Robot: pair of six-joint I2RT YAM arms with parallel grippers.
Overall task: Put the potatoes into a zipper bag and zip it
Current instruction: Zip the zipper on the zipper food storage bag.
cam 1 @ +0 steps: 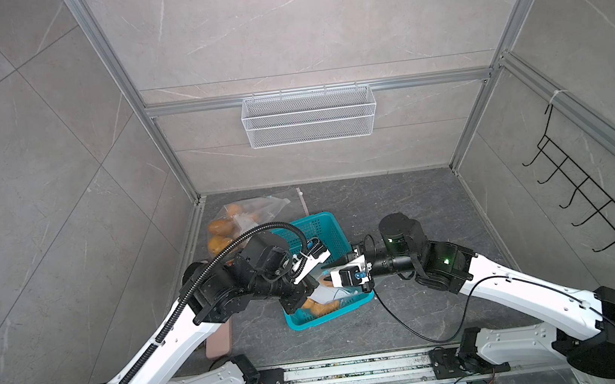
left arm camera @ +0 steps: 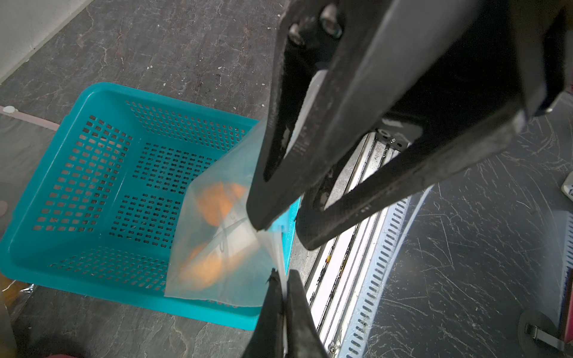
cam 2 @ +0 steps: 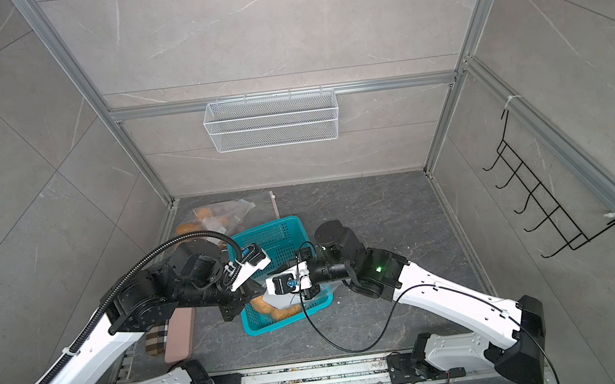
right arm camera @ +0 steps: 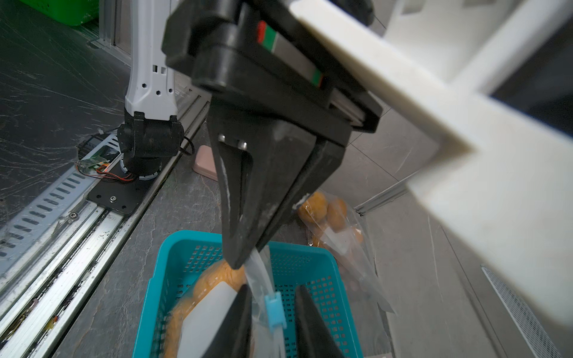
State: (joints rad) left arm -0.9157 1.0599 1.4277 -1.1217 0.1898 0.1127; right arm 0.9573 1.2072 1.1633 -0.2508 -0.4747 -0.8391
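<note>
I have both arms reaching in from the front edge of the tabletop (cam 1: 397,198), elbows out and wrists bent toward each other. They meet over the near end of the teal basket (cam 1: 315,225), which stands about mid-tabletop, a little left of centre.

The left gripper (left arm camera: 283,279) points down and inward, clamped fully closed on the white zip strip of the zipper bag (left arm camera: 217,248). The right gripper (right arm camera: 273,288) comes in from the opposite side with its jaws partly apart. Its fingers straddle the same strip with the blue slider (right arm camera: 274,310) between them. I see a gap beside the slider, so I cannot make out a grip on anything.

The bag sits mouth-up in the basket's near end. Its zip edge is stretched between the two grippers, roughly parallel to the tabletop's front edge, and its body hangs down into the basket. The potatoes (left arm camera: 214,201) show through the film as orange shapes low in the bag.

In both top views the wrists cover the zip edge, and only some film and some potatoes show beneath them. The pinch and the slider appear clearly in the wrist views alone. The right wrist view also takes in a second bag (right arm camera: 335,223) of potatoes, which lies toward the tabletop's back-left corner. A pink case (cam 1: 218,343) lies near the front-left corner. Only a top view shows a plaid item (cam 2: 156,336) just beside the case.
</note>
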